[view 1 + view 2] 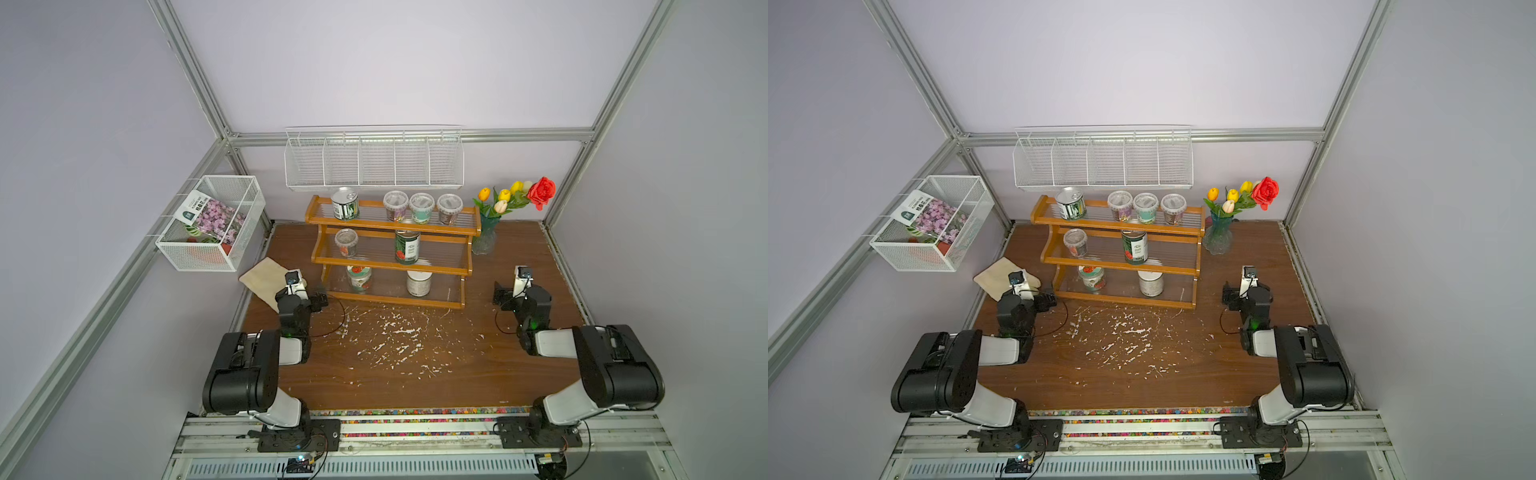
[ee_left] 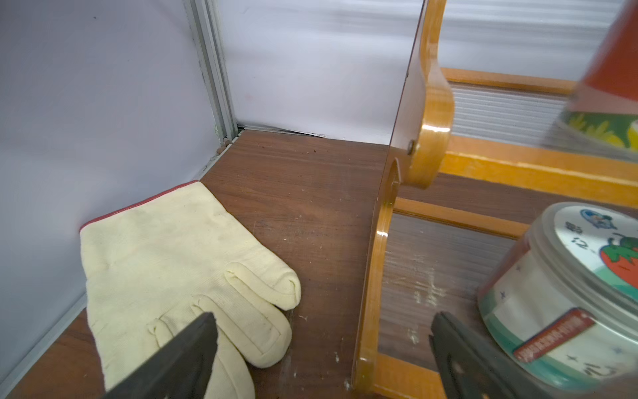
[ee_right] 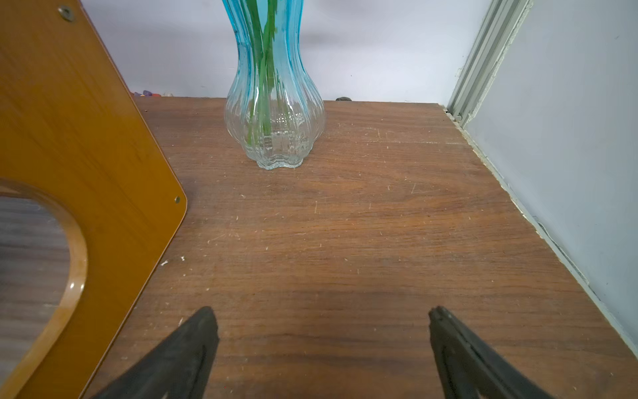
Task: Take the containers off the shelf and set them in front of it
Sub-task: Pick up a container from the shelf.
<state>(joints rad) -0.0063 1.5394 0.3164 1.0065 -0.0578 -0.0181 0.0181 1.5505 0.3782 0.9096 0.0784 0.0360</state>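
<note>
Opening step: all eight containers (image 1: 345,205) sit on the shelf (image 1: 390,226), none set down in front yet. The left gripper (image 2: 322,321) is spread wide and empty, low at the shelf's left end. The strawberry jar (image 2: 559,293) is just ahead to its right, past the side panel. Next, I'd say, it must slide right, clear that panel and straddle the jar. The right gripper (image 3: 321,311) is wide and empty too, with the vase (image 3: 274,114) ahead and the white-lid jar (image 1: 418,282) off to its left. Brown wood table (image 1: 478,386), flecked white between the grippers. A glove (image 2: 172,269) lies ahead-left of the left one. Lilac walls, aluminium posts.
</note>
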